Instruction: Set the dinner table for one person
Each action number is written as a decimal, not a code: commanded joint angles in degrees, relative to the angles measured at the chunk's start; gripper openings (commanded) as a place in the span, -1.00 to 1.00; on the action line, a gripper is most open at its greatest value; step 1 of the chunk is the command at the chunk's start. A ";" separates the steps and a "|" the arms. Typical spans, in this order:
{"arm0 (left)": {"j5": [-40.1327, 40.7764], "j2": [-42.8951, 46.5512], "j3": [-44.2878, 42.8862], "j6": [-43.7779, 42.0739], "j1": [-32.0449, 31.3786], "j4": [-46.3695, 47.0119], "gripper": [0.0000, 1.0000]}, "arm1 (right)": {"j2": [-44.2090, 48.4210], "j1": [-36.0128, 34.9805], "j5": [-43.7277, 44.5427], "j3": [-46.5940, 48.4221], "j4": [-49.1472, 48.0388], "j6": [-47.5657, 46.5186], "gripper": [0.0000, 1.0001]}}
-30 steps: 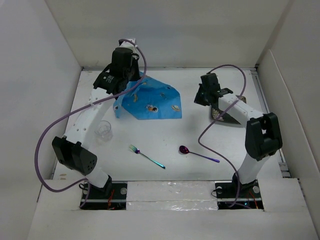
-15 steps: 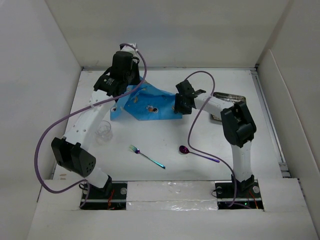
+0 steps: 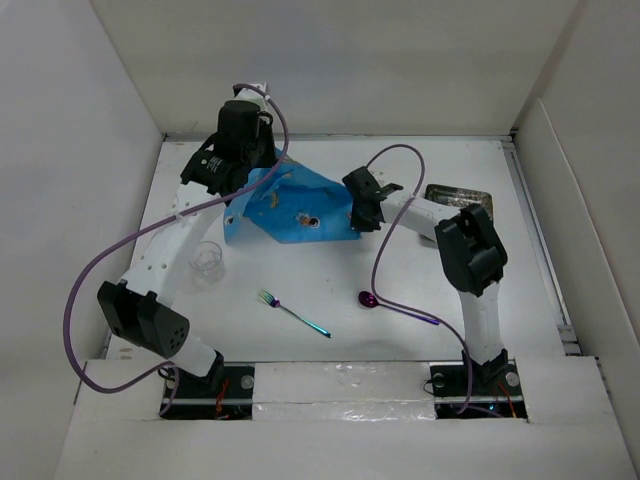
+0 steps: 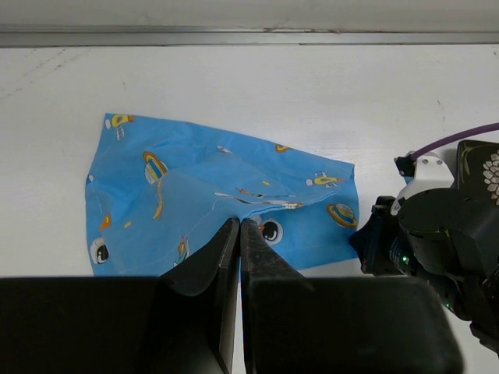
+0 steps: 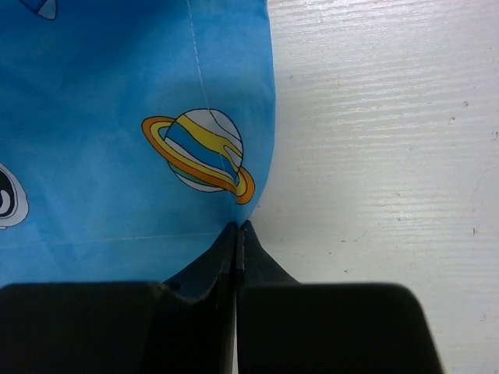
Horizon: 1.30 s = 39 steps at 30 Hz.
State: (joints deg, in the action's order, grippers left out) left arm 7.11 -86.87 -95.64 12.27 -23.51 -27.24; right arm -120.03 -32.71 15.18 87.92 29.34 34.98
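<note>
1. Dinner table (image 3: 300,280): the white tabletop fills the walled bay, and everything listed below lies on it. No place setting is assembled yet.
2. Placemat (image 3: 300,208): blue space-print cloth at the far centre of the table. It lies crooked and rumpled, and its left part is raised off the surface. You cannot count it as laid.
3. Left gripper (image 4: 239,223): the jaws are pressed together on a raised fold near the middle of the cloth, and it holds that fold up.
4. Right gripper (image 5: 238,227): the jaws are closed tip to tip at the cloth's right edge, beside a ringed-planet print. The hem draws in toward the tips, so take it as a pinch on the edge, though how much cloth it has is hard to see.
5. Glass (image 3: 207,260): clear and upright, near the left arm and off the placemat.
6. Fork (image 3: 293,312): iridescent, lying on bare table near the front centre, well apart from the cloth.
7. Spoon (image 3: 368,298): purple, lying to the right of the fork, with its handle partly under the cable.
8. Dark patterned dish (image 3: 452,193): far right, partly hidden behind the right arm. You cannot tell its exact type.
9. Progress, as judged: an early stage. You have yet to flatten and square the placemat, then place the dish, fork, spoon and glass on or around it.
</note>
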 commanded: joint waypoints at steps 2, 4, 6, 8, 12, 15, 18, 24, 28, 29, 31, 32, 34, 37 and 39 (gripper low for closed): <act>0.18 3.46 -2.80 -0.41 0.22 2.02 -1.00 | 2.33 0.01 3.71 -3.01 1.33 1.41 -1.00; 0.36 3.38 -2.63 -0.23 0.22 2.63 -1.00 | 6.44 0.80 3.89 -3.02 0.98 0.88 -1.00; -0.25 3.20 -2.28 0.29 0.83 3.77 -1.00 | 9.80 1.51 3.89 -2.75 0.19 -0.70 -1.00; -0.96 1.89 -3.24 0.91 2.23 5.18 -1.00 | 13.84 3.69 4.33 -1.18 -0.43 -3.41 -1.00; 0.01 -4.52 -12.86 1.17 3.81 7.47 -1.00 | 13.16 7.38 4.77 14.49 3.51 -8.34 -1.00; -4.10 -13.92 -26.02 3.01 8.36 6.68 -1.00 | 7.80 10.19 7.05 28.05 7.91 -11.95 -1.00; -12.35 -24.38 -43.85 8.45 14.34 1.94 -1.00 | 2.88 12.05 7.50 46.25 11.08 -15.11 -1.00; -21.88 -20.62 -36.47 17.61 21.31 13.01 -1.00 | 4.95 15.31 6.79 57.12 3.56 -21.00 -1.00; -20.48 -10.75 -18.28 13.58 21.31 18.68 -1.00 | 18.79 15.83 9.25 26.73 -9.52 -24.08 -1.00; -20.47 -10.69 -18.18 13.57 21.31 18.72 -1.00 | 18.86 15.83 9.25 26.60 -9.57 -23.56 -1.00; -20.30 -4.40 -0.84 12.78 21.31 25.27 -1.00 | 25.41 15.83 8.03 8.73 -15.00 -21.63 -1.00; -20.21 -2.71 3.57 12.69 21.31 26.88 -1.00 | 27.20 15.31 6.54 3.97 -15.80 -19.36 -1.00; -21.08 1.15 16.93 13.04 21.31 30.57 -1.00 | 30.01 14.78 6.53 -8.61 -17.39 -17.59 -1.00; -20.65 5.55 29.78 13.74 21.31 31.46 -1.00 | 33.97 13.55 3.65 -19.41 -16.69 -13.37 -1.00; -18.64 7.32 35.22 13.48 21.31 30.16 -1.00 | 36.26 12.68 2.75 -23.39 -16.78 -11.87 -1.00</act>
State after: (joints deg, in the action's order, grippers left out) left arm -12.82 -83.11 -65.98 25.98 -2.50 -1.32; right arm -89.30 -18.22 19.73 67.83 17.58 19.38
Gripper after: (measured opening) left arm 0.006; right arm 0.010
